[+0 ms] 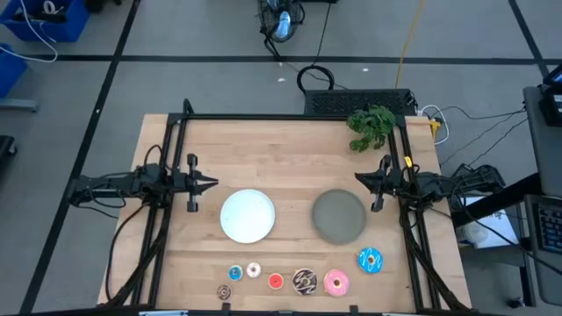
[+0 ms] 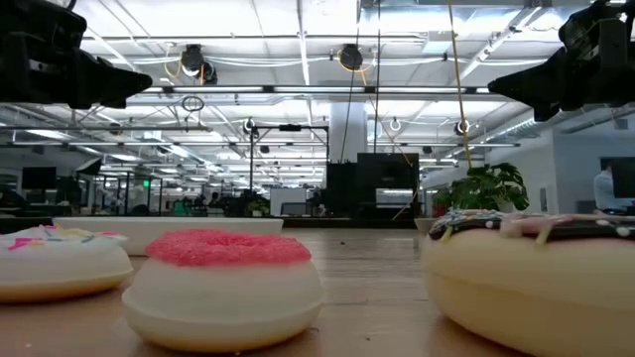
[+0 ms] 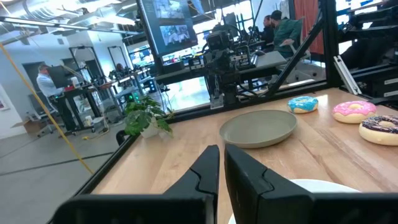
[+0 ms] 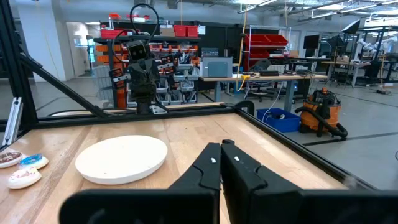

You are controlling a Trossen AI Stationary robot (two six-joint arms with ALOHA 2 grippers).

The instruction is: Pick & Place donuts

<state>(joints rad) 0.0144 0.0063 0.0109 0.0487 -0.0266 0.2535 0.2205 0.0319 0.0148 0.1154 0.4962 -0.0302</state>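
Looking down from the high view, I have both arms parked at the sides of the table (image 1: 290,140), neither near any donut. My left gripper (image 1: 209,183) hangs beside the white plate (image 1: 247,215) with its fingers pressed nearly together and holding nothing; my right gripper (image 1: 363,179) sits by the grey plate (image 1: 339,216), likewise closed and empty. I judge this a rest pose, kept high and outboard so the work area stays in clear sight.

All seven donuts lie in a loose row along the table's near edge, below the plates and apart from them: the tiny blue donut (image 1: 235,273), tiny white-pink donut (image 1: 254,270), tiny brown donut (image 1: 224,292) and tiny red donut (image 1: 276,281) sit under the white plate, while the chocolate donut (image 1: 305,281), pink donut (image 1: 335,283) and larger blue donut (image 1: 370,260) sit under the grey one. That split suggests each arm serves its own side, though I cannot tell which plate is the target. A green plant sprig (image 1: 371,125) rests at the far edge. Nothing is placed yet.
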